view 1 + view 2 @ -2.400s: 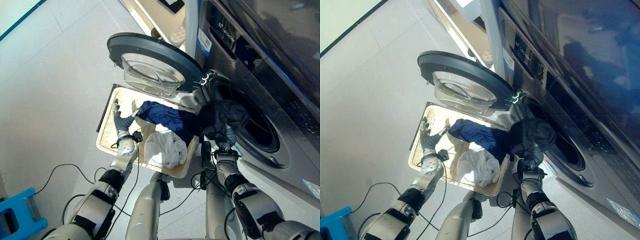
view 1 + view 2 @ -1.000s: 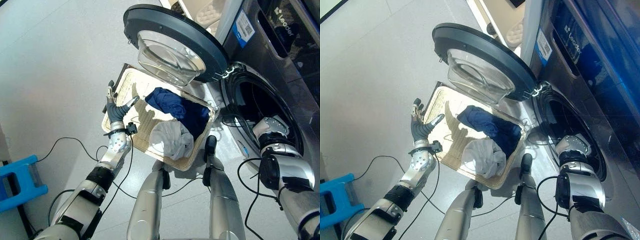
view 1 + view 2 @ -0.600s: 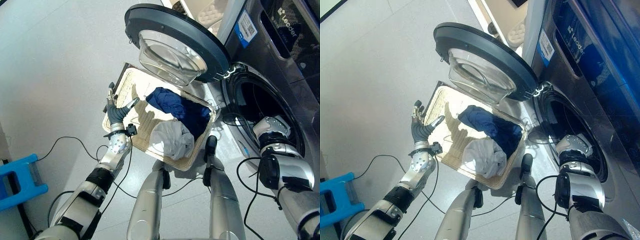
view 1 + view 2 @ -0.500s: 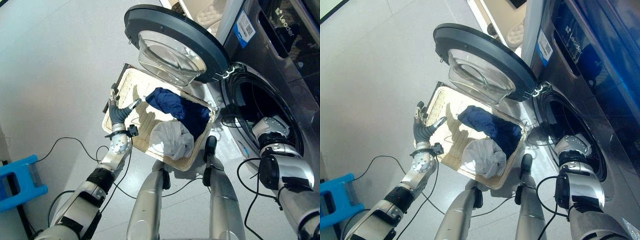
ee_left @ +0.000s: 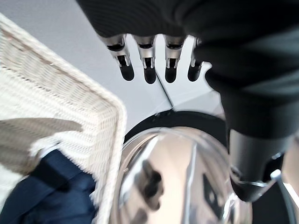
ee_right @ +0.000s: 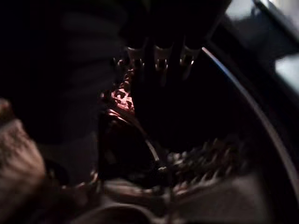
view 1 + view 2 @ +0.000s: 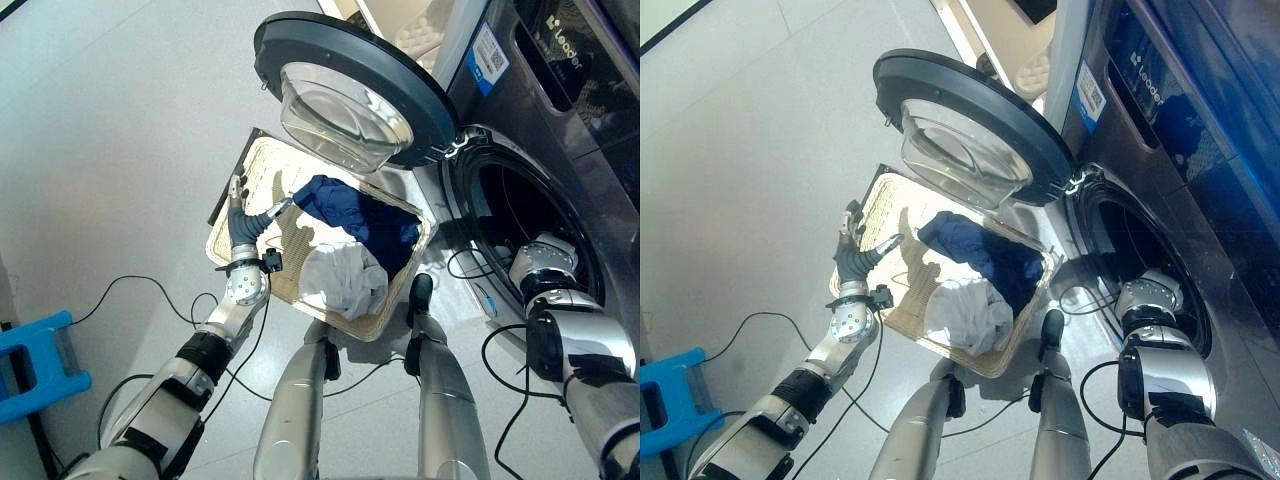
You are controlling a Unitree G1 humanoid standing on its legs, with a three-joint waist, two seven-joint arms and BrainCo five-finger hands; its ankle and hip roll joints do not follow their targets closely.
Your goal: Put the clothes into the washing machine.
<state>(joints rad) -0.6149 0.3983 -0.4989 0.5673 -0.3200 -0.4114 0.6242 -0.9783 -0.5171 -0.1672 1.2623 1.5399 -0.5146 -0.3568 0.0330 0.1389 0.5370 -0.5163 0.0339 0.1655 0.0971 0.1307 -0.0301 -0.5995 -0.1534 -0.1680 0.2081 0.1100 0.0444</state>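
A pale wicker basket [image 7: 262,172] stands on the floor under the washing machine's open round door [image 7: 350,80]. A navy garment [image 7: 355,215] and a white garment [image 7: 340,282] lie in it. My left hand [image 7: 243,230] hovers open over the basket's left part, fingers straight [image 5: 147,70], holding nothing and short of the navy garment [image 5: 51,186]. My right arm reaches into the dark drum [image 7: 505,215]. In the right wrist view my right hand [image 6: 159,58] shows straight fingers inside the drum, with dim crumpled cloth [image 6: 18,144] beside it.
The door's glass bowl [image 5: 177,177] hangs over the basket's far end. A blue stool [image 7: 35,360] stands at the lower left. Grey floor tiles stretch to the left of the basket. A light cabinet [image 7: 985,25] stands beyond the machine.
2.4 s ago my right hand held a dark garment at the drum's mouth; now the arm is in the drum and that garment is gone from the opening. My left hand has barely moved, still over the basket.
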